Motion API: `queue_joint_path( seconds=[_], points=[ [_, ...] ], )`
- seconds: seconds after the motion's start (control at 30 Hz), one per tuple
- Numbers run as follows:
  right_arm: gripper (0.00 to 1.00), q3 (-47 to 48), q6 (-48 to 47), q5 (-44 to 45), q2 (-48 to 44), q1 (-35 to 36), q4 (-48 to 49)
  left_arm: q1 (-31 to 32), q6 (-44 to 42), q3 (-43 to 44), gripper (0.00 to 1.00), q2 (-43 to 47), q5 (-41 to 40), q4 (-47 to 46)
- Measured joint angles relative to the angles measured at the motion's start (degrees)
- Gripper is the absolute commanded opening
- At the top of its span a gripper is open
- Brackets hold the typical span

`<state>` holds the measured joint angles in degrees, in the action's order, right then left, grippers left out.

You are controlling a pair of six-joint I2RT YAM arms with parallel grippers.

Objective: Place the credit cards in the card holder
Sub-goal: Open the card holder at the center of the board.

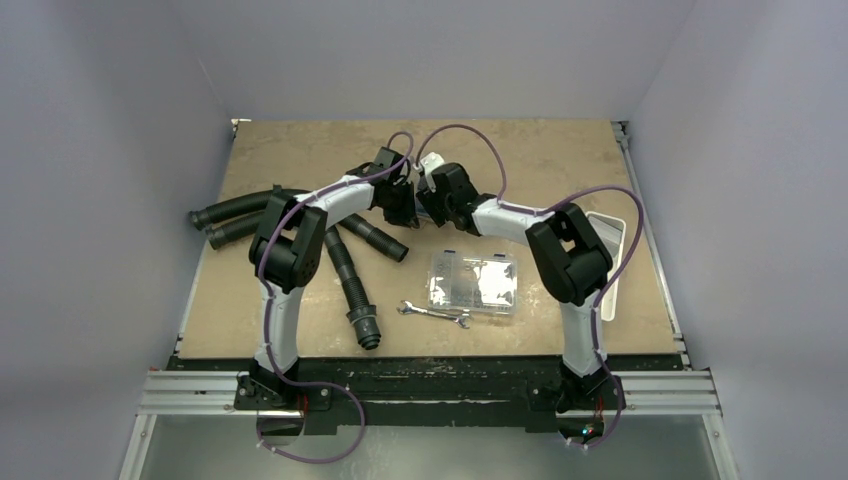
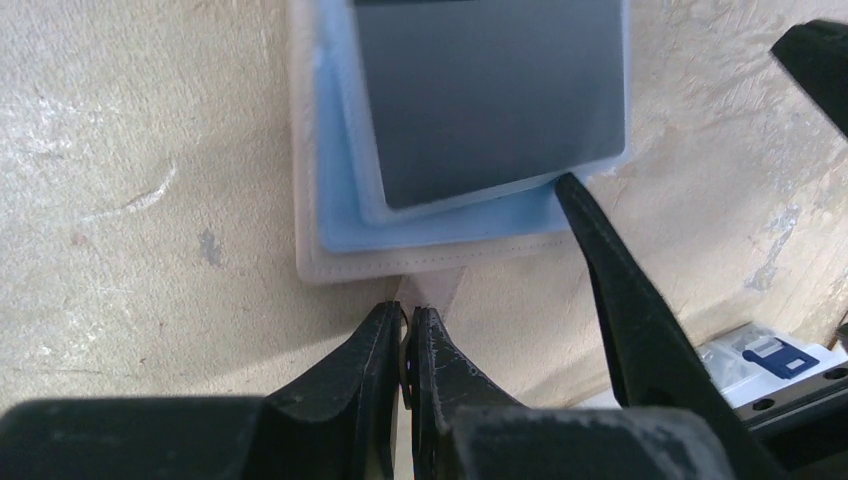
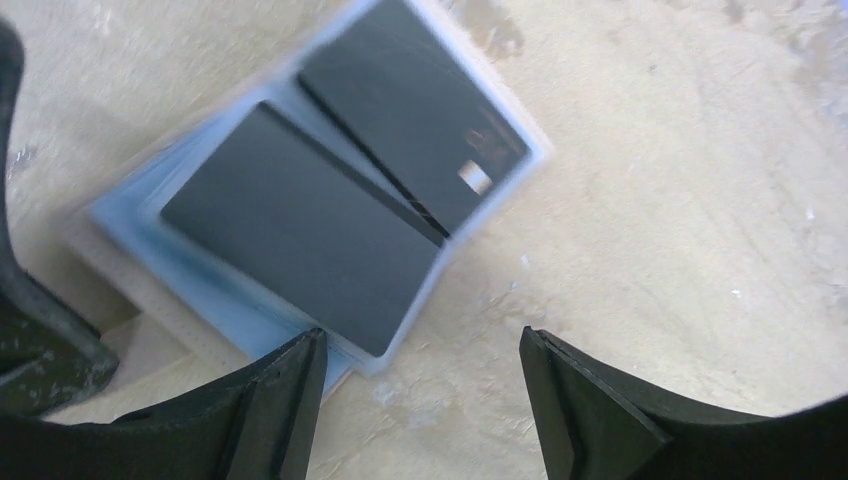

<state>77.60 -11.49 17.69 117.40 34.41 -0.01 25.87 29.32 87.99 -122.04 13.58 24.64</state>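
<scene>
Left fingers (image 2: 385, 340) are pressed together, pinching the tan flap of the card holder (image 2: 320, 150), which lies flat on the table (image 2: 130, 200) straight ahead of them. My right fingers (image 3: 290, 390) are spread. The credit cards (image 3: 300, 240) lie ahead and left of them, long axis slanting down to the right, with one fingertip at the near card's corner and the other over bare table.

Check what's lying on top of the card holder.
Two dark credit cards with light-blue edges lie overlapping on the card holder. They cover most of its blue face, leaving only strips of it and the pale stitched border showing. Whether anything sits in pockets beneath them cannot be seen.
</scene>
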Motion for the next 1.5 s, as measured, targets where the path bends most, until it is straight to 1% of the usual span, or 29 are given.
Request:
queue_joint_path(
  seconds=[0.17,0.23,0.3,0.37,0.5,0.57,0.6,0.63,0.7,0.8,0.97,1.07,1.1,1.13,1.17,1.3,1.4,1.5],
  points=[
    [0.79,-0.09,1.07,3.85,0.0,-0.31,6.29,0.0,-0.09,0.0,0.0,-0.02,-0.04,-0.46],
    [0.79,0.07,2.4,3.76,0.0,-1.14,8.48,0.0,-0.39,0.02,0.0,-0.04,-0.02,-0.22],
    [0.79,1.4,5.9,1.99,0.17,-2.86,8.66,0.0,-0.46,0.02,0.0,-0.04,0.15,-0.07],
    [0.79,6.27,11.45,-1.77,1.9,-6.01,7.04,0.0,-0.48,0.02,0.0,-0.04,0.24,0.0],
    [0.79,21.35,20.39,-11.52,8.24,-12.79,0.7,0.0,-0.74,0.15,0.0,-0.13,0.52,0.17],
    [0.79,25.27,22.71,-14.34,9.51,-15.13,-3.04,0.0,-1.29,0.35,0.0,-0.24,0.79,0.28],
    [0.79,25.66,23.5,-15.47,9.44,-15.96,-4.68,0.02,-1.49,0.37,0.0,-0.24,0.94,0.26],
    [0.79,25.4,23.98,-16.11,9.05,-16.37,-6.03,0.02,-1.75,0.39,0.0,-0.26,1.11,0.28],
    [0.78,21.73,24.57,-17.94,7.02,-16.48,-7.32,0.11,-2.49,0.42,0.0,-0.33,1.81,0.26],
    [0.73,15.32,25.42,-22.25,3.8,-15.91,-9.46,0.83,-4.48,0.74,0.0,-0.66,3.26,0.39],
    [0.59,9.94,28.24,-31.45,2.05,-15.54,-9.42,3.37,-7.41,1.84,0.0,-1.95,7.48,-0.09],
    [0.48,8.98,29.94,-34.4,2.1,-15.63,-9.73,4.42,-8.79,1.84,0.0,-2.14,9.22,0.0],
    [0.47,8.92,30.36,-35.08,2.1,-15.65,-9.73,4.63,-9.22,1.84,0.0,-2.14,9.49,0.07],
    [0.48,8.85,30.69,-35.58,2.1,-15.69,-9.64,4.76,-9.68,1.84,0.0,-2.14,9.75,0.17],
    [0.52,8.61,30.97,-36.11,2.1,-15.69,-9.25,4.81,-10.14,1.84,0.0,-2.14,9.84,0.24],
    [0.68,3.87,29.14,-36.57,0.5,-15.52,-8.15,4.81,-12.5,3.3,0.0,-2.69,9.03,2.1],
    [0.72,-0.68,24.96,-34.47,-2.86,-14.4,-8.7,4.81,-13.55,4.0,0.0,-2.8,8.02,3.1],
    [0.75,-2.93,19.71,-28.22,-6.51,-11.67,-9.53,4.76,-13.97,4.28,0.0,-2.8,7.39,3.65]
  ],
)
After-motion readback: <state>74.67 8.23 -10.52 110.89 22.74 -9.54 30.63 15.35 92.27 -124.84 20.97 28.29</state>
